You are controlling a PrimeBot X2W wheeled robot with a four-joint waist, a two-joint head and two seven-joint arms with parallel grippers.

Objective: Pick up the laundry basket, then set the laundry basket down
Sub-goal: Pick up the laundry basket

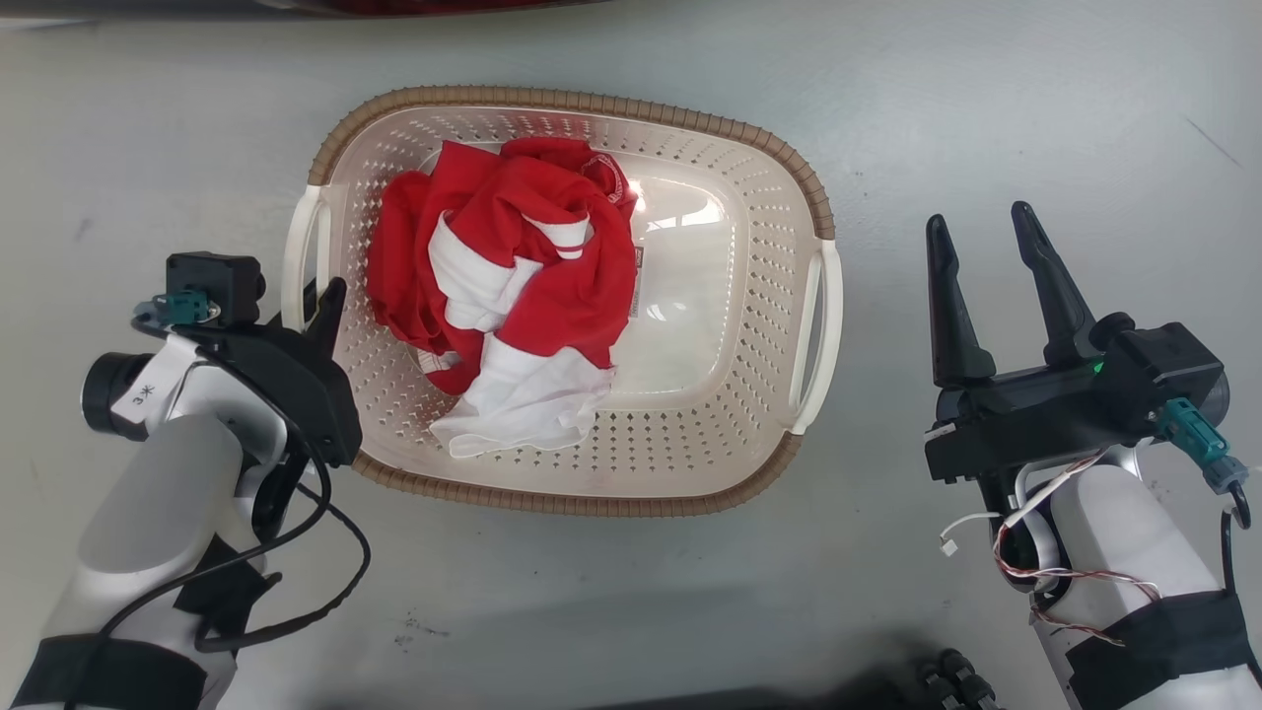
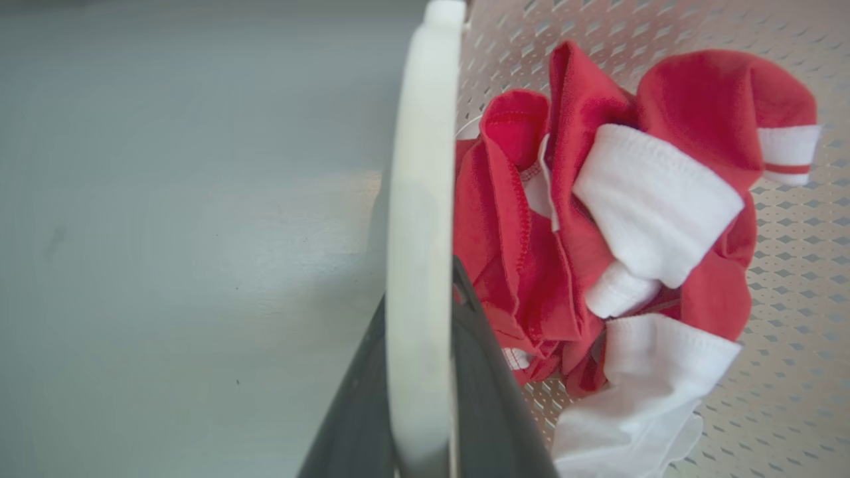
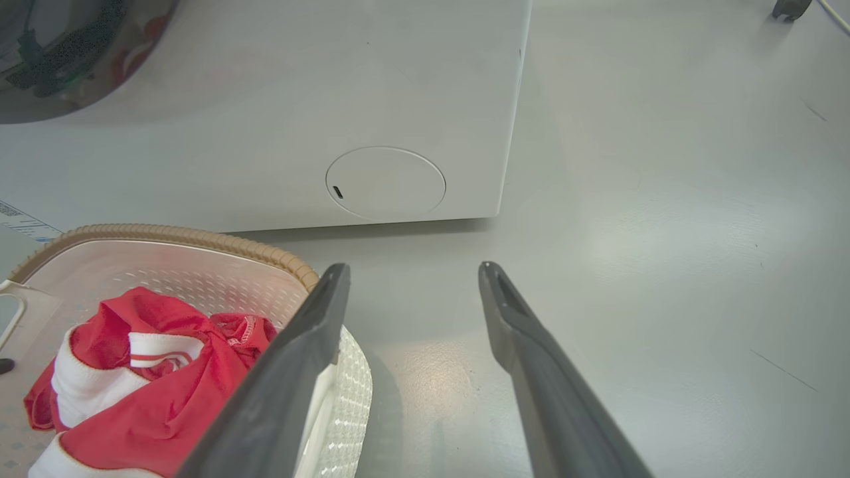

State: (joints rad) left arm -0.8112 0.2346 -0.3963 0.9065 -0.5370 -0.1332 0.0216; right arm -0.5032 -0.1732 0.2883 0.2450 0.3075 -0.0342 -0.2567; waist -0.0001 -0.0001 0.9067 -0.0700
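Washing machine (image 3: 265, 99) at the far side, white front panel facing the robot. Grey floor (image 1: 986, 118) under everything. The laundry basket (image 1: 552, 97) sits on the floor between the two arms, just near of the machine, long axis left to right. Crumpled red-and-white garment (image 1: 513, 296) inside, bunched toward the left half. Right gripper (image 1: 978, 213) is to the right of the basket, clear of the right handle (image 1: 823, 325), fingers spread with nothing between them. Left gripper (image 1: 320, 301) is at the left handle (image 2: 418, 199), one finger on each side, clamped against it.
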